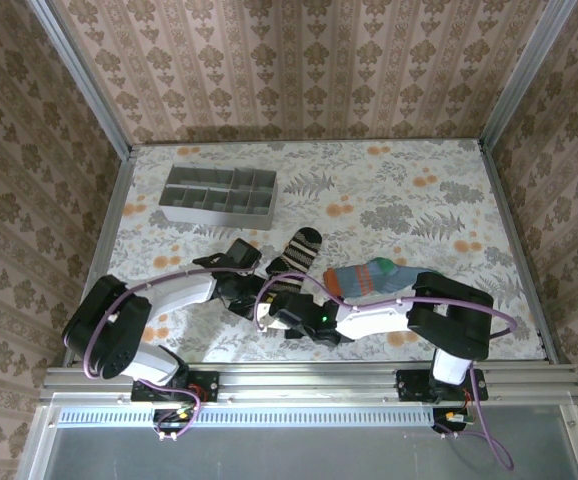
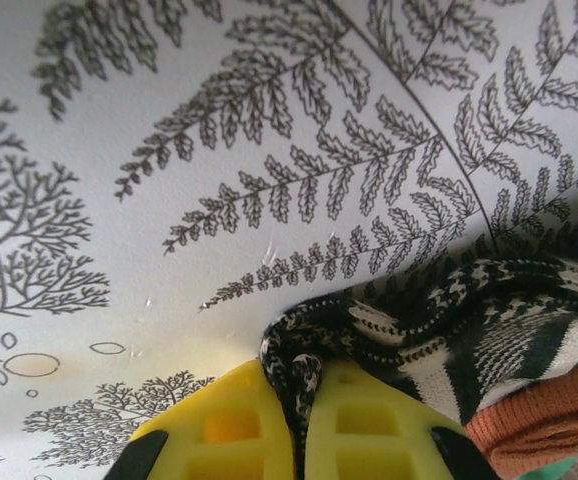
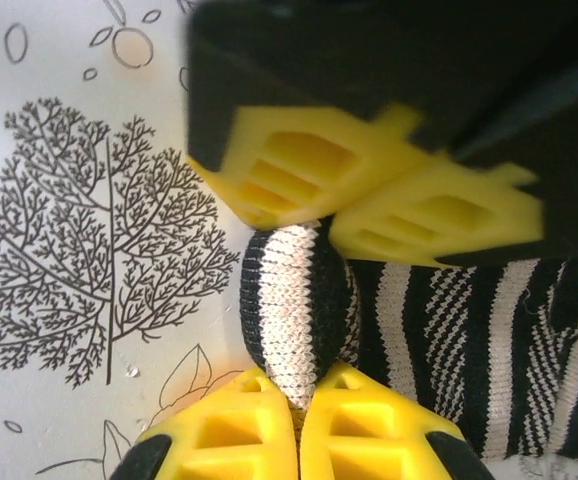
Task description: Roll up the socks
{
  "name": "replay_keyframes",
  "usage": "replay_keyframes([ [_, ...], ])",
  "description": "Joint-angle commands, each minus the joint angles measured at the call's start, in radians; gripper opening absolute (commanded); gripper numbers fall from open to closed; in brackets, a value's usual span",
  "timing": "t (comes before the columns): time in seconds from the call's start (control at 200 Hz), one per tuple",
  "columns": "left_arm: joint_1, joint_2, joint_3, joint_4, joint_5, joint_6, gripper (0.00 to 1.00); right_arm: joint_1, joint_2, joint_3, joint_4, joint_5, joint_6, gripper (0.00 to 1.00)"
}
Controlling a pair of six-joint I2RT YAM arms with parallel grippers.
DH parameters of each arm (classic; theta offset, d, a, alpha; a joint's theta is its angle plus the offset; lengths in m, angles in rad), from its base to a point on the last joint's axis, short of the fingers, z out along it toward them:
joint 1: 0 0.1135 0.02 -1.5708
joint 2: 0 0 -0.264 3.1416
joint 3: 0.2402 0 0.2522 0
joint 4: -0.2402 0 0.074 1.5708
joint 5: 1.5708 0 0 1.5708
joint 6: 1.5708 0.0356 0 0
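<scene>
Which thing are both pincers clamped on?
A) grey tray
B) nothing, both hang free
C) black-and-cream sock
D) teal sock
C: the left pincer and the right pincer are each shut on a fold of the black-and-cream sock, close together at the same end.

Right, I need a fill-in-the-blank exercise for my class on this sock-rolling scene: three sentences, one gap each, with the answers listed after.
1. The left gripper and the right gripper are both ____ (open or shut) on the black-and-cream sock.
2. The teal-grey sock has an ____ cuff.
3. The grey tray sits toward the far ____ corner of the table.

Missing words: shut; orange; left.
</scene>
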Motion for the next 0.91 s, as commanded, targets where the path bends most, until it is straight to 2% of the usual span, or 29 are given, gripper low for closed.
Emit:
replay_keyframes([
  [0.0, 0.026, -0.029, -0.052, -0.125, -0.066, 0.024, 0.06, -0.063, 0.038, 0.013, -0.2, -0.169, 0.166, 0.0],
  [0.045, 0.034, -0.049, -0.058, -0.115, -0.067, 0.026, 0.15, -0.084, 0.045, 0.011, -0.221, -0.239, 0.199, 0.0],
  [0.105, 0.046, -0.075, -0.068, -0.101, -0.067, 0.026, 0.22, -0.114, 0.063, 0.019, -0.252, -0.334, 0.239, 0.0],
  [0.305, 0.075, -0.146, -0.069, -0.077, -0.064, 0.047, 0.39, -0.21, 0.096, 0.007, -0.265, -0.555, 0.332, 0.0],
  [0.375, 0.082, -0.164, -0.06, -0.077, -0.065, 0.065, 0.43, -0.233, 0.115, 0.01, -0.276, -0.596, 0.351, 0.0],
  [0.74, 0.073, -0.207, -0.031, -0.039, -0.046, 0.152, 0.45, -0.305, 0.174, 0.046, -0.331, -0.7, 0.43, 0.0],
  [0.9, 0.042, -0.203, -0.067, 0.066, -0.035, 0.126, 0.44, -0.341, 0.183, 0.043, -0.319, -0.735, 0.48, 0.0],
])
